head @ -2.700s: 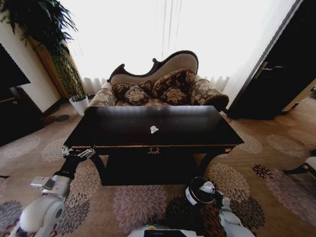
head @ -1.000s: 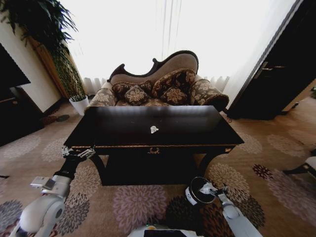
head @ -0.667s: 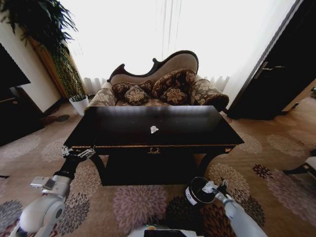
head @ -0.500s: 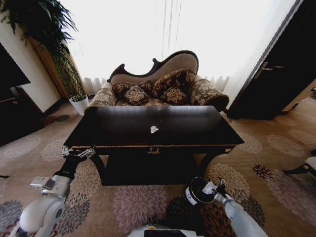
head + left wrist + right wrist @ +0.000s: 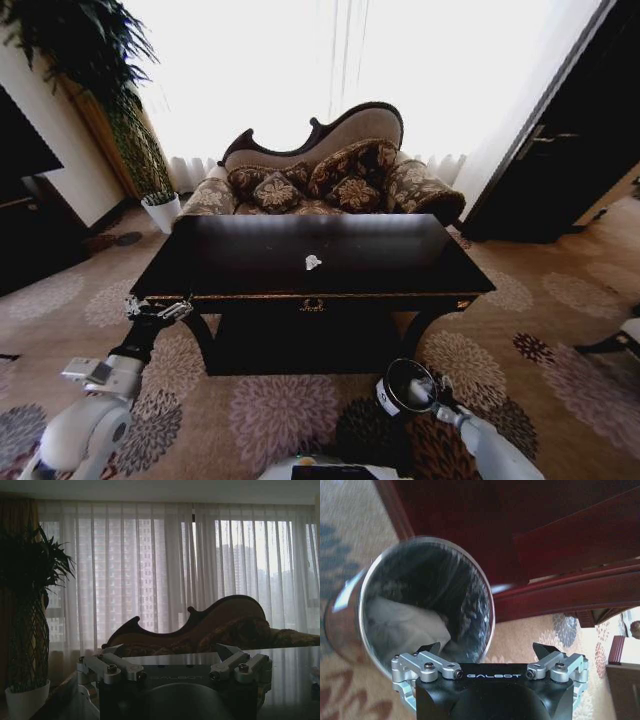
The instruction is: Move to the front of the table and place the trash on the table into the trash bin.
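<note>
A white crumpled piece of trash (image 5: pixel 313 262) lies near the middle of the dark glossy table (image 5: pixel 240 270). The round trash bin (image 5: pixel 392 398) stands on the carpet in front of the table's right half. In the right wrist view, the bin's (image 5: pixel 440 577) black inside holds a white crumpled wad (image 5: pixel 402 625). My right gripper (image 5: pixel 438 394) (image 5: pixel 487 648) hangs open just above the bin's near rim with nothing between its fingers. My left gripper (image 5: pixel 160 310) (image 5: pixel 171 650) is parked open at the table's front left corner.
An ornate sofa (image 5: pixel 320 175) with cushions stands behind the table. A tall potted plant (image 5: pixel 130 130) is at the back left and a dark door (image 5: pixel 560 160) at the right. Patterned carpet (image 5: pixel 270 410) lies between me and the table.
My right gripper has moved down a little at the bin's mouth. The white wad now lies down inside the bin. The left arm and the trash on the table have not moved.
</note>
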Robot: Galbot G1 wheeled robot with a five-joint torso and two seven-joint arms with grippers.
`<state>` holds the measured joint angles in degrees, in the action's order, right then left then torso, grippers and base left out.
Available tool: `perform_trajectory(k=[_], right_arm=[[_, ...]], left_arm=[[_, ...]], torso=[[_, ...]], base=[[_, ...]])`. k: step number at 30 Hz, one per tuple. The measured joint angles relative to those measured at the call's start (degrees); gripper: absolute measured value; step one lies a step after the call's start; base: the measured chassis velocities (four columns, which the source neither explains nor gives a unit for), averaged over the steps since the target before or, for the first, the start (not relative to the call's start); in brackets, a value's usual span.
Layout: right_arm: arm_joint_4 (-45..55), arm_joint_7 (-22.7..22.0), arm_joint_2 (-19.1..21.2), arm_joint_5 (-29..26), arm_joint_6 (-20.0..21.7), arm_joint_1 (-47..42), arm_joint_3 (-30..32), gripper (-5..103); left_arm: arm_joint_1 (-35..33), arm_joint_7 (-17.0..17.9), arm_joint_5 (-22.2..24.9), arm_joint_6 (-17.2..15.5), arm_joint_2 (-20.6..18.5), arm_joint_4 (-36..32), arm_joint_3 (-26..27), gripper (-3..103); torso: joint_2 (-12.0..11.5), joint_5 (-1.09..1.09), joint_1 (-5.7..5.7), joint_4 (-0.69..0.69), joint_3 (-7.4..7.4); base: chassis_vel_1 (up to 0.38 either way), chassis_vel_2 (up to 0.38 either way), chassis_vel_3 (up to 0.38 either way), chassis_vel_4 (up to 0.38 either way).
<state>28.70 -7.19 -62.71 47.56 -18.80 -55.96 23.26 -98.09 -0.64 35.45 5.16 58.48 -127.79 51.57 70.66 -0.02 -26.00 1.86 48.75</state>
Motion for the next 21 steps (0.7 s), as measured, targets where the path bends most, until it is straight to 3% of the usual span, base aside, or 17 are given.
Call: perform_trajectory(k=[7, 9, 10, 12, 15, 18, 21], right_arm=[[5.05, 2.65, -0.13, -7.91, -2.39, -2.86, 0.20, 100], [9.52, 4.79, -0.42, -14.68, -4.00, -6.04, 0.35, 100], [9.52, 4.79, -0.42, -14.68, -4.00, -6.04, 0.35, 100], [14.62, 6.79, -1.01, -21.01, -4.56, -10.23, 0.67, 100], [19.22, 8.36, -1.36, -26.11, -4.66, -14.19, 0.98, 100], [28.05, 9.72, -2.08, -35.22, -3.25, -21.22, 1.83, 100], [32.23, 10.16, -2.44, -39.46, -2.34, -24.04, 2.39, 100]], left_arm=[[0.00, 0.00, 0.00, 0.00, 0.00, 0.00, 0.00, 100], [0.00, 0.00, 0.00, 0.00, 0.00, 0.00, 0.00, 100], [0.00, 0.00, 0.00, 0.00, 0.00, 0.00, 0.00, 100], [0.00, 0.00, 0.00, 0.00, 0.00, 0.00, 0.00, 100], [0.00, 0.00, 0.00, 0.00, 0.00, 0.00, 0.00, 100], [0.00, 0.00, 0.00, 0.00, 0.00, 0.00, 0.00, 100], [0.00, 0.00, 0.00, 0.00, 0.00, 0.00, 0.00, 100]], torso=[[0.00, 0.01, 0.00, -0.01, 0.00], [0.00, -0.02, 0.00, -0.01, 0.00], [0.00, -0.02, 0.00, -0.01, 0.00], [0.00, 0.02, 0.00, -0.01, 0.00], [0.00, 0.00, 0.00, 0.00, 0.00], [0.00, 0.01, 0.00, 0.01, 0.00], [0.00, -0.01, 0.00, 0.01, 0.00]], base=[[0.000, 0.000, 0.000, 0.000], [0.000, 0.000, 0.000, 0.000], [0.000, 0.000, 0.000, 0.000], [0.000, 0.000, 0.000, 0.000], [0.000, 0.000, 0.000, 0.000], [0.000, 0.000, 0.000, 0.000], [0.000, 0.000, 0.000, 0.000]])
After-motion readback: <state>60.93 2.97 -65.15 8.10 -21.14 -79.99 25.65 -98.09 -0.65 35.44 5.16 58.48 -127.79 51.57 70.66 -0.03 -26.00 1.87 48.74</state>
